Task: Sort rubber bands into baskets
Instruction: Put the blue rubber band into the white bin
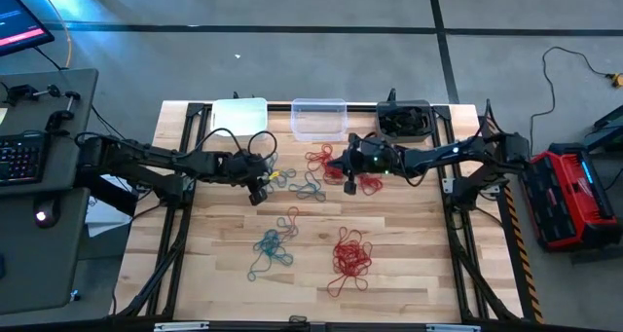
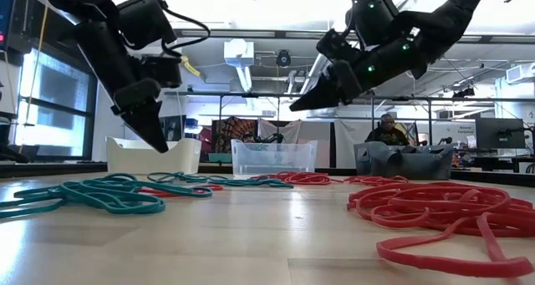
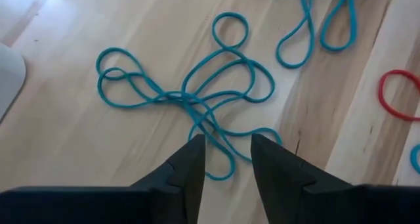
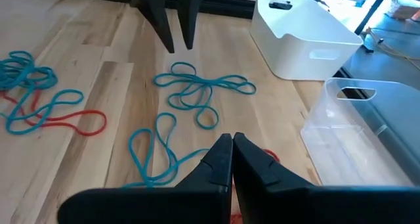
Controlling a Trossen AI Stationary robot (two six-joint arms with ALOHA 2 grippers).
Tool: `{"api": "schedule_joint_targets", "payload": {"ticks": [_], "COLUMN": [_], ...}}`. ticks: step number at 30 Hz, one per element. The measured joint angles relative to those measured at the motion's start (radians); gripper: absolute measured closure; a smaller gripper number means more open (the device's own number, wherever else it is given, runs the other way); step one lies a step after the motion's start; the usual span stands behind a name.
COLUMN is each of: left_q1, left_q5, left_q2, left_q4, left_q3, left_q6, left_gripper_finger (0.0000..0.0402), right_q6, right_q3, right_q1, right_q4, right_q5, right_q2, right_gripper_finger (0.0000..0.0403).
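Note:
Teal rubber bands lie in a loose bunch on the wooden table, just in front of my left gripper. That gripper is open and hangs above them, slanting down. My right gripper is shut with nothing in it. It hovers over the table's far middle, near some red bands. More teal bands and red bands lie nearer the front. The white basket, the clear basket and the dark grey basket stand in a row along the far edge.
A mixed teal and red tangle lies toward the table's middle. Off the table are a desk with a keyboard on the left and a red case on the right. A person sits in the room behind.

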Motion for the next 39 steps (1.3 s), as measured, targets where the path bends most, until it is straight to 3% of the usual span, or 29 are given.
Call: {"api": "schedule_joint_targets", "payload": {"ticks": [19,39], "left_q1": [0.000,0.002], "left_q5": [-0.001,0.019], "left_q2": [0.000,0.000], "left_q4": [-0.005,-0.004], "left_q3": [-0.001,-0.002], "left_q6": [-0.013,0.017], "left_gripper_finger": [0.0284,0.0284], "right_q6": [0.063,0.082], "right_q3": [0.000,0.000], "right_q1": [0.077,0.077], "right_q4": [0.030,0.031], "right_q5": [0.005,0.007], "right_q2": [0.000,0.000], "right_gripper_finger": [0.0403,0.0403]}}
